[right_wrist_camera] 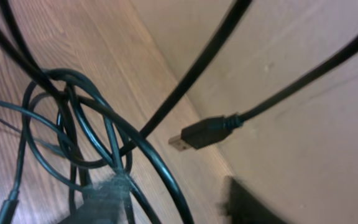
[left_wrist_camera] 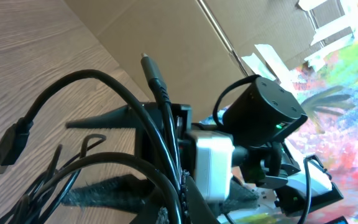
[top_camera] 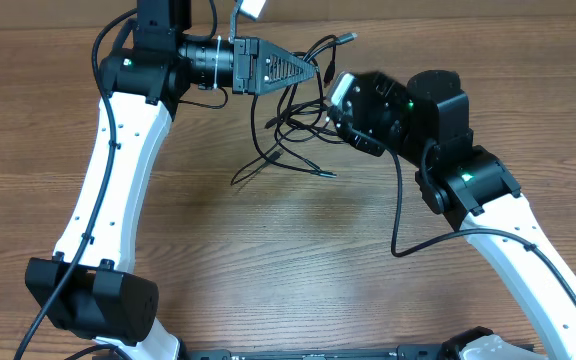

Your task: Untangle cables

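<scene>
Overhead view: the cables (top_camera: 290, 135) form a loose black tangle at the far centre of the wooden worktop (top_camera: 268, 260), between the two arms. The left end effector (top_camera: 313, 72) reaches in from the left with its jaws together, clamped on strands that rise from the tangle; one loose end (top_camera: 344, 38) sticks out beyond it toward the cardboard wall (top_camera: 448, 20) at the far edge. The right end effector (top_camera: 340, 112) crowds the tangle from the right, its wrist hiding part of the knot.

Left wrist view: several cables (left_wrist_camera: 160, 143) cross close to the lens and block much of the scene. One plug (left_wrist_camera: 11, 146) hangs at the left and another plug end (left_wrist_camera: 151, 68) points upward. Behind them stand the right arm's black housing (left_wrist_camera: 266, 112), lit green, and a cardboard box (left_wrist_camera: 185, 43).

Right wrist view: looped cables (right_wrist_camera: 73, 124) lie over the worktop (right_wrist_camera: 92, 43). A silver-tipped USB plug (right_wrist_camera: 197, 134) hangs in front of the cardboard wall (right_wrist_camera: 291, 143). The right end effector (right_wrist_camera: 173, 199), blurred, has its jaws apart and clamps nothing.
</scene>
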You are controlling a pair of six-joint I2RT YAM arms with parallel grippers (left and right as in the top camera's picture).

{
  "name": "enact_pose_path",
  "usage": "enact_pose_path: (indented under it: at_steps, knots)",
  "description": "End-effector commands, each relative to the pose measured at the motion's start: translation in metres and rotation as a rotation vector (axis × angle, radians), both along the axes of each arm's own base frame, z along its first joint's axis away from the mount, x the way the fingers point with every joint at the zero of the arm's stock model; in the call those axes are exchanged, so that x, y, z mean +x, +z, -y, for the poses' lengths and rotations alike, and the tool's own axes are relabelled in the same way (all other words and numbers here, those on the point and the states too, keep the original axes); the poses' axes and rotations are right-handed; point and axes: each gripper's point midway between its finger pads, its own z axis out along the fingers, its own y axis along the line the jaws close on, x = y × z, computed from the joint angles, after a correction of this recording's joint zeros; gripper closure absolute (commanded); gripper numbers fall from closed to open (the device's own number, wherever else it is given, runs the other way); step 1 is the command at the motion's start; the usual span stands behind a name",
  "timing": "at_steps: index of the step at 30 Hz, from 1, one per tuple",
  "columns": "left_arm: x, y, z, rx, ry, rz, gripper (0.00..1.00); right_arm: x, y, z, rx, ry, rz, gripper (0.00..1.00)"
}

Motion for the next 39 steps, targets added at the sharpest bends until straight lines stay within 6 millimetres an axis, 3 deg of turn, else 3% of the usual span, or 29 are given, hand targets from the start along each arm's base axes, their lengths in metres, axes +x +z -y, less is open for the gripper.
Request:
enact_pose_path:
  at_steps: [1, 4, 7, 15, 23, 24, 31, 39]
  knots:
    - [-0.011, 0.012, 0.003, -0.031, -0.048, 0.045, 0.96, 0.002, -0.011, -0.002, -0.024, 0.018, -0.028, 0.78]
    - [-0.011, 0.012, 0.003, -0.031, -0.047, 0.046, 0.96, -0.004, -0.025, -0.008, -0.023, 0.057, -0.085, 0.89]
    - [-0.01, 0.012, 0.002, -0.028, -0.04, 0.047, 0.96, -0.006, -0.024, -0.011, 0.026, 0.052, -0.12, 0.96]
    - [0.001, 0.012, -0.008, -0.02, 0.001, 0.071, 0.96, -0.017, -0.019, -0.003, 0.162, -0.067, -0.253, 0.96]
    - [0.039, 0.0, -0.051, 0.054, 0.202, 0.068, 0.96, -0.02, -0.022, 0.027, 0.289, -0.35, -0.381, 0.96]
    - [0.046, -0.002, -0.064, 0.062, 0.242, 0.065, 0.96, -0.023, -0.018, 0.034, 0.318, -0.404, -0.389, 0.96]
    - [0.06, -0.002, -0.103, 0.067, 0.335, 0.057, 0.96, -0.04, 0.012, 0.051, 0.459, -0.508, -0.379, 0.96]
    - [0.068, -0.003, -0.135, 0.069, 0.409, 0.042, 0.96, -0.074, 0.061, 0.078, 0.627, -0.581, -0.306, 0.96]
